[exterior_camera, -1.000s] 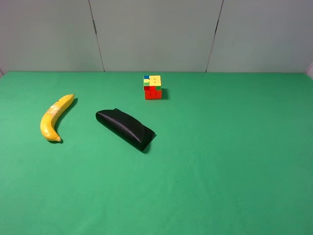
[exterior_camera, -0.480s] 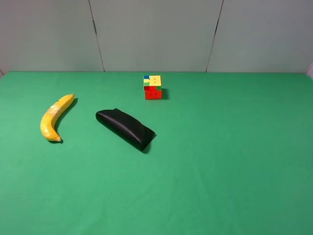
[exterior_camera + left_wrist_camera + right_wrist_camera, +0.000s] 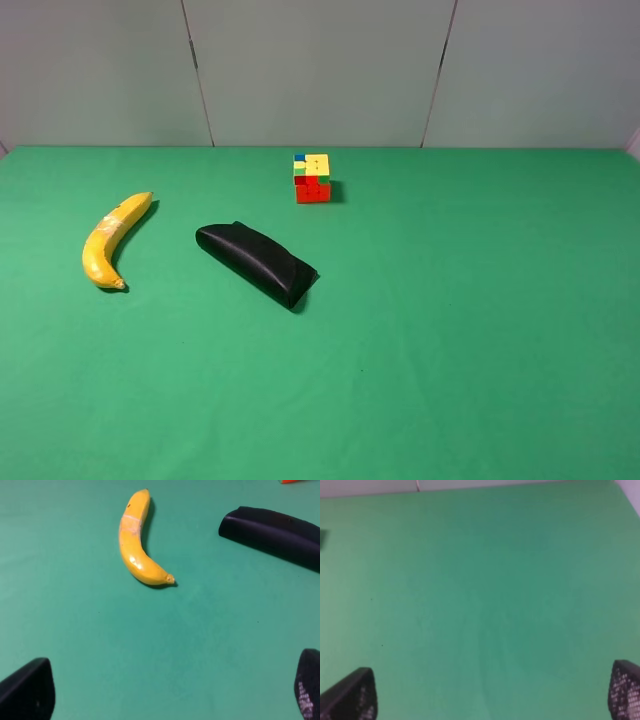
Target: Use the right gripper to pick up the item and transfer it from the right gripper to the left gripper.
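Observation:
The yellow banana [image 3: 111, 240] lies on the green table at the left in the exterior high view, apart from everything else. It also shows in the left wrist view [image 3: 136, 542], well ahead of my left gripper [image 3: 167, 692], whose fingers [image 3: 27, 690] stand wide apart and empty. My right gripper [image 3: 490, 692] is open and empty over bare green cloth; its fingertips [image 3: 352, 695] show at the picture's lower corners. Neither arm appears in the exterior high view.
A black oblong pouch [image 3: 256, 262] lies just right of the banana, also in the left wrist view [image 3: 275, 532]. A small multicoloured puzzle cube [image 3: 312, 177] stands near the table's back edge. A grey panelled wall [image 3: 320, 70] rises behind the table.

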You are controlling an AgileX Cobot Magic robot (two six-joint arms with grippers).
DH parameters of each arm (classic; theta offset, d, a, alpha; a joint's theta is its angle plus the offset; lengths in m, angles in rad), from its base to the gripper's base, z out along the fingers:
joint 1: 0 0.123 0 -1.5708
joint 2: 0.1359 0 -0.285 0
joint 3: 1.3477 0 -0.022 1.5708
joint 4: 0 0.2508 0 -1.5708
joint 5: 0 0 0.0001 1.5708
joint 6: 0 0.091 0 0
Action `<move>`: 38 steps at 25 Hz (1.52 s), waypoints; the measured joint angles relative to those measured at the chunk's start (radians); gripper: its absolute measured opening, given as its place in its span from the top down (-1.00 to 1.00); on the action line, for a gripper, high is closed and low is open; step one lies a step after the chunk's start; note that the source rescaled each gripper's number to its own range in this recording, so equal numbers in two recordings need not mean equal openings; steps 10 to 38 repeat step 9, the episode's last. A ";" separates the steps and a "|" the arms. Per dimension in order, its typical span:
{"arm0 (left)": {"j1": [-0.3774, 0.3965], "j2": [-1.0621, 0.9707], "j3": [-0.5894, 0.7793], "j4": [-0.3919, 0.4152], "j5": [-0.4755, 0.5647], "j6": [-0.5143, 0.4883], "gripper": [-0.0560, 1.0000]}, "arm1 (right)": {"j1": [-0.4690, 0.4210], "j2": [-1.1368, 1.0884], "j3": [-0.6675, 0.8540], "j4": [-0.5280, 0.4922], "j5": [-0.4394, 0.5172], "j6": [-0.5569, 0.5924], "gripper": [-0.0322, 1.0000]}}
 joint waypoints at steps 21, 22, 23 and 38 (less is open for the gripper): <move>0.000 0.000 0.000 0.000 0.000 0.000 -0.86 | 0.000 0.000 0.000 0.000 0.000 0.000 -1.00; 0.000 0.000 0.000 0.000 0.000 0.000 -0.86 | 0.000 0.000 0.000 0.000 0.000 0.000 -1.00; 0.000 0.000 0.000 0.000 0.000 0.000 -0.86 | 0.000 0.000 0.000 0.000 0.000 0.000 -1.00; 0.000 0.000 0.000 0.000 0.000 0.000 -0.86 | 0.000 0.000 0.000 0.000 0.000 0.000 -1.00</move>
